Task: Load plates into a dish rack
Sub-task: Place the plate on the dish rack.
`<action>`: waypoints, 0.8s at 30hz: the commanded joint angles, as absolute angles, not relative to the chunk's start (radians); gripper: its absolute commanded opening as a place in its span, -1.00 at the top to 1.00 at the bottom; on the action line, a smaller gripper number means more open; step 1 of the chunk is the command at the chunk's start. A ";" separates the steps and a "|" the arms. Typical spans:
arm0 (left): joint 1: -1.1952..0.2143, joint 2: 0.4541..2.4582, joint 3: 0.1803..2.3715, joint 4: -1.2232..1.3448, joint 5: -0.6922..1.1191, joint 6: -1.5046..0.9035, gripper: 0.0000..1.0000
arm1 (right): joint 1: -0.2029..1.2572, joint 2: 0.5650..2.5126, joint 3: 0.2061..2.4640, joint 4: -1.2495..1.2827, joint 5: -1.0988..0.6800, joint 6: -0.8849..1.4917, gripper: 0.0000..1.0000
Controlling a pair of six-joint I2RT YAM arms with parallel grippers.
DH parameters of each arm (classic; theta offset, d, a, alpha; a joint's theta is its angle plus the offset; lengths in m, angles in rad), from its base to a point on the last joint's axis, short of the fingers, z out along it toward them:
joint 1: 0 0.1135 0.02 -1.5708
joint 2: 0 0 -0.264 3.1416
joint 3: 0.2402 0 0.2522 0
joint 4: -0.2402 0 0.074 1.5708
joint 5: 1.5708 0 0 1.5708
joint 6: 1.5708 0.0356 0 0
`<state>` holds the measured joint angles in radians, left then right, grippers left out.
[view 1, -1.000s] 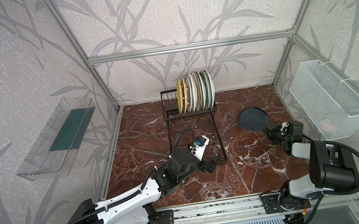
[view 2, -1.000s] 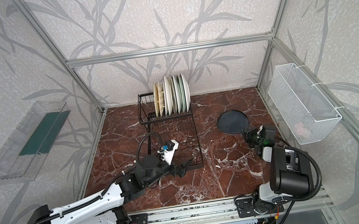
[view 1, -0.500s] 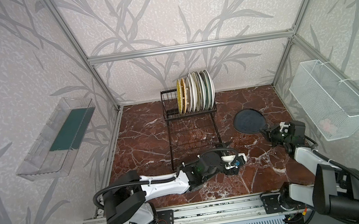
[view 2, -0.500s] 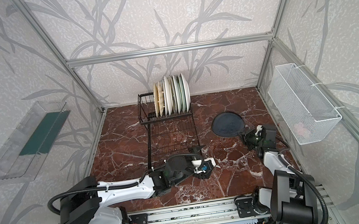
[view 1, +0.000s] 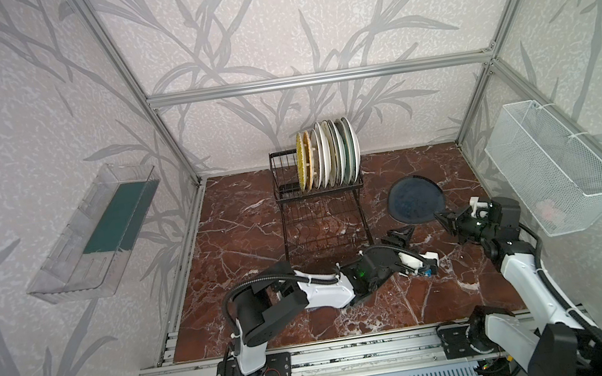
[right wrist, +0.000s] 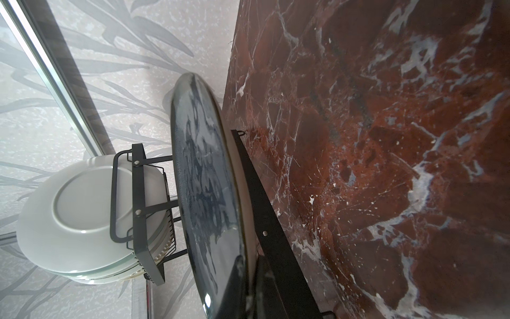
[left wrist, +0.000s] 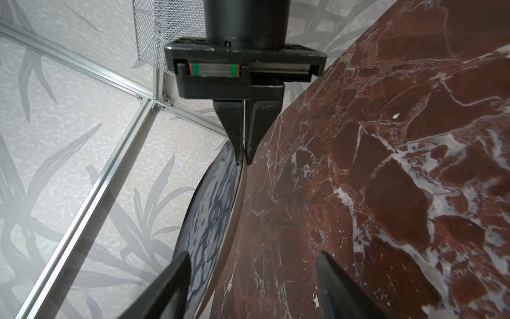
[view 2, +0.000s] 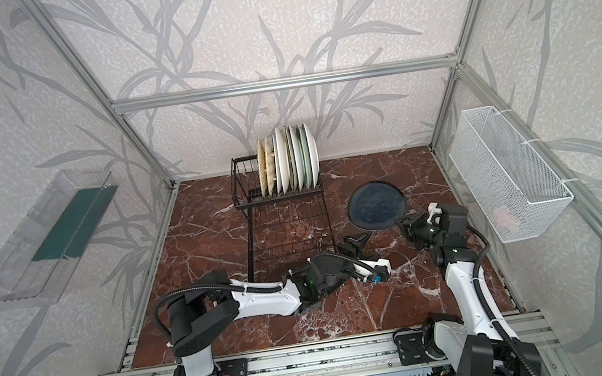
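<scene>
Spreading under everything was red-brown marble (view 1: 243, 241) w/ white veins, walled by grey leaf-print wallpaper (view 1: 307, 16) in an alu frame (view 1: 316, 79). The dish rack (view 1: 318, 194) stood by the back wall, upper tier packed w/ upright plates (view 1: 330, 153). Right of the rack, the right gripper (view 1: 440, 216) was clenched on the dark blue plate (view 1: 416, 200) at its rim. The left gripper (view 1: 400, 234) sat beside that plate's edge, jaws apart. A mesh basket (view 1: 551, 161) hung further right of the rack – a clear bin (view 1: 94, 234) well left.

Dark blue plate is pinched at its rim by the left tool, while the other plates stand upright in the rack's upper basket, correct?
Wrong arm: the right tool pinches the dark blue plate at its rim, as the left wrist view shows. The other plates do stand upright in the rack's upper basket.
</scene>
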<state>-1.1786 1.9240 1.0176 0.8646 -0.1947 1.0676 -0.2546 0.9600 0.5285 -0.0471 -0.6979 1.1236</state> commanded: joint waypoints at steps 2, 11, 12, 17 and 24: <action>-1.181 1.984 1.087 0.953 -0.275 1.186 -0.28 | -0.236 0.914 0.597 -0.049 -0.751 1.098 1.00; -1.174 2.092 1.177 1.002 -0.364 1.309 -0.18 | -0.198 0.902 0.612 -0.080 -0.735 1.090 1.00; -1.172 2.102 1.186 1.002 -0.372 1.315 -0.18 | -0.196 0.900 0.613 -0.081 -0.734 1.091 1.00; -1.159 2.122 1.223 0.953 -0.408 1.307 -0.11 | -0.188 0.897 0.624 -0.097 -0.727 1.087 1.00; -1.132 2.153 1.251 0.934 -0.444 1.304 0.00 | -0.180 0.890 0.625 -0.106 -0.723 1.086 1.00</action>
